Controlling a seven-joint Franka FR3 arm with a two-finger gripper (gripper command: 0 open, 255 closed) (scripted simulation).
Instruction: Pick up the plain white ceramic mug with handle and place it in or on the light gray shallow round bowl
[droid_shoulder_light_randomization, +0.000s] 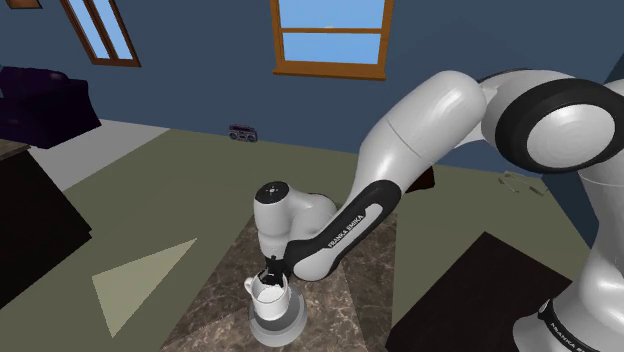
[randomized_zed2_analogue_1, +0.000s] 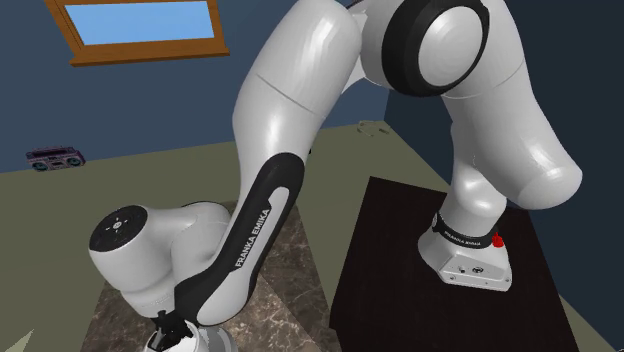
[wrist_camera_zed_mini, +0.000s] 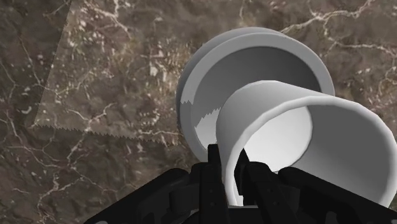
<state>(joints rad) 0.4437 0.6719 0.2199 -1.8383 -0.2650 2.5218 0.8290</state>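
Observation:
A plain white mug (droid_shoulder_light_randomization: 268, 292) hangs upright from my black gripper (droid_shoulder_light_randomization: 270, 271), which is shut on its rim from above. The mug sits directly over, or just inside, the light grey shallow round bowl (droid_shoulder_light_randomization: 279, 325) on the dark marble tabletop (droid_shoulder_light_randomization: 345, 305); I cannot tell whether they touch. In the wrist view the gripper (wrist_camera_zed_mini: 232, 167) clasps the mug (wrist_camera_zed_mini: 280, 137) wall, one finger inside and one outside, with the bowl (wrist_camera_zed_mini: 267, 60) behind it. The second exterior view has the gripper (randomized_zed2_analogue_1: 176, 330) at the bottom edge with a sliver of mug (randomized_zed2_analogue_1: 158, 344).
The marble tabletop (wrist_camera_zed_mini: 95, 95) spreads bare around the bowl. The arm's dark stand (droid_shoulder_light_randomization: 480, 290) lies at the shoulder view's lower right. A dark cabinet (droid_shoulder_light_randomization: 30, 225) stands at the left. A small boombox (droid_shoulder_light_randomization: 243, 132) sits on the floor by the blue wall.

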